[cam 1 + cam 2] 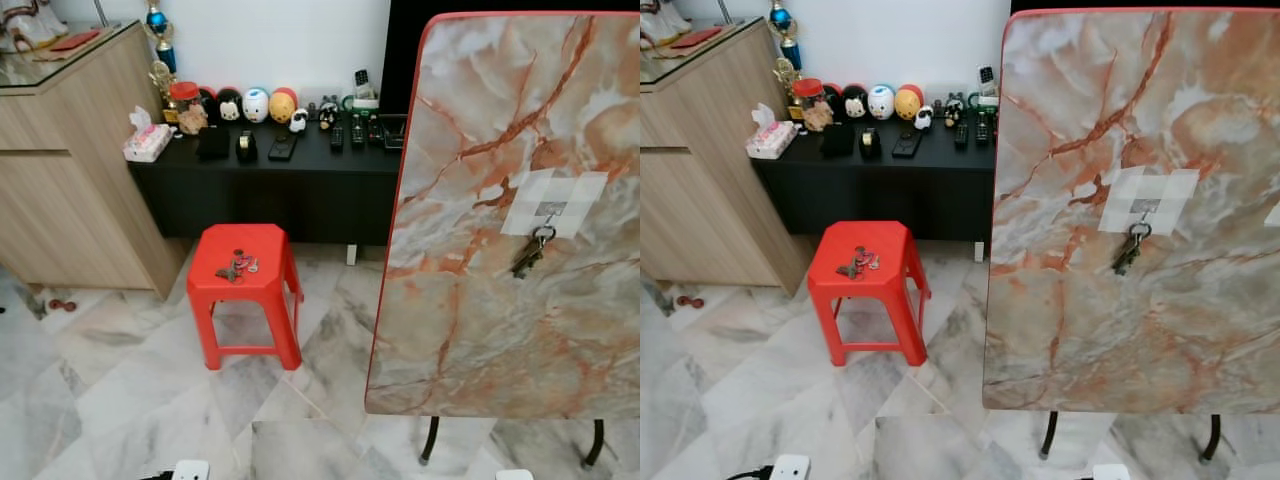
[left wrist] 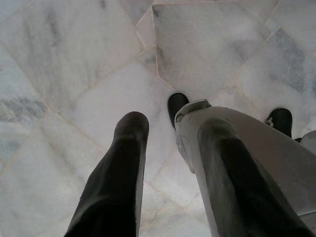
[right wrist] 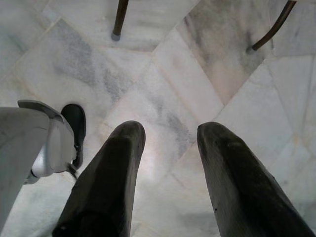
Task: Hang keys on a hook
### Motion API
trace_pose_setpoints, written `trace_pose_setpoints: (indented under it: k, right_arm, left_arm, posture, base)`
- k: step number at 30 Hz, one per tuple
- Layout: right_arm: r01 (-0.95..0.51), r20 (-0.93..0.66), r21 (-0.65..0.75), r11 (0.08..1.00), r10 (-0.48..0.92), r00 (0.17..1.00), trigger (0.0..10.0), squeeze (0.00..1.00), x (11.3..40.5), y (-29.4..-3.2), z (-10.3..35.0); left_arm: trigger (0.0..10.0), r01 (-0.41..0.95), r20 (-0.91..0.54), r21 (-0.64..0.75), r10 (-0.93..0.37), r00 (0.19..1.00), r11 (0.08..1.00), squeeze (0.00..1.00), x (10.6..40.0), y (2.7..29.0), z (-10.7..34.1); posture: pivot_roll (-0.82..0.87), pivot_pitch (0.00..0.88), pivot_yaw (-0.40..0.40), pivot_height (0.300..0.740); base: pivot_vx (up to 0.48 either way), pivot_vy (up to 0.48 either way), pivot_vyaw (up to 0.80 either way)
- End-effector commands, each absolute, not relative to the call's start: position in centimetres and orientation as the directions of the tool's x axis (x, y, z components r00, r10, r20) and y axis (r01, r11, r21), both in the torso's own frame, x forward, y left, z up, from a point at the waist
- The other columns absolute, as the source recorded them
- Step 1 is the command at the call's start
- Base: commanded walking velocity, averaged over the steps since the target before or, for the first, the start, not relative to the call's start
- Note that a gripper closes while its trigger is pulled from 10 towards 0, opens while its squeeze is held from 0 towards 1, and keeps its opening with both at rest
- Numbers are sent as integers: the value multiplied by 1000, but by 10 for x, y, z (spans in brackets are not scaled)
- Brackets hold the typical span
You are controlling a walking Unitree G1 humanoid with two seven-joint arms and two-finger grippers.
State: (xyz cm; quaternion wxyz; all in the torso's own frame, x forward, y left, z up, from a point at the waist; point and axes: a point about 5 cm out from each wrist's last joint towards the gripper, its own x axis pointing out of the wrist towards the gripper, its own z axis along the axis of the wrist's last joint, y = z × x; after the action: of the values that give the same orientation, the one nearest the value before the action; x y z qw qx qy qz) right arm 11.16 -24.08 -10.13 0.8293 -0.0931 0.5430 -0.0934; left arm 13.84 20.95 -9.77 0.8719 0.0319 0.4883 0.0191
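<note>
A bunch of keys (image 1: 237, 267) lies on the seat of a red plastic stool (image 1: 246, 288) in the middle of the floor. A second bunch of keys (image 1: 529, 252) hangs from a small hook (image 1: 549, 212) taped to an upright marble-patterned board (image 1: 510, 215) at the right. My left gripper (image 2: 173, 128) hangs open over the marble floor beside my own leg. My right gripper (image 3: 168, 131) also hangs open above the floor, empty.
A black low cabinet (image 1: 290, 180) with toy figures, remotes and a tissue box stands behind the stool. A wooden sideboard (image 1: 70, 170) stands at the left. The board's dark legs (image 1: 430, 440) rest on the tiled floor. White parts of my own arms show at the bottom of my view.
</note>
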Motion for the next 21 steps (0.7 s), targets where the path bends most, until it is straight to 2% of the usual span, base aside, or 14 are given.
trace_pose_setpoints:
  k: [1, 8, 10, 17, 21]
  right_arm:
    - [81, -890, -232, 969, -245, 385, 10000, 0, 112, -236, -103]
    - [76, -890, -187, 979, -202, 410, 10000, 0, 122, -225, -102]
    - [86, -892, -196, 977, -214, 398, 10000, 0, 118, -229, -103]
    - [124, -892, -199, 972, -232, 388, 10000, 0, 112, -242, -101]
    - [103, -897, -182, 978, -208, 390, 10000, 0, 114, -222, -105]
  left_arm:
    - [10000, -35, -868, 71, 79, 490, 997, 0, 128, 211, -101]
    - [10000, -20, -862, 94, 91, 499, 995, 0, 129, 218, -100]
    - [10000, -13, -863, 98, 92, 497, 995, 0, 129, 220, -99]
    - [10000, 6, -861, 100, 83, 502, 995, 0, 131, 220, -98]
    - [10000, 2, -852, 99, 84, 517, 995, 0, 135, 220, -97]
  posture:
    - [-95, 0, -18, 740]
    - [-134, 0, 19, 740]
    - [-164, 0, 46, 740]
    - [-168, 0, 54, 740]
    - [-138, 0, 42, 740]
  base:
    - [0, 0, 0]
    - [0, 0, 0]
    - [0, 122, 0]
    - [0, 222, 0]
    - [0, 262, 0]
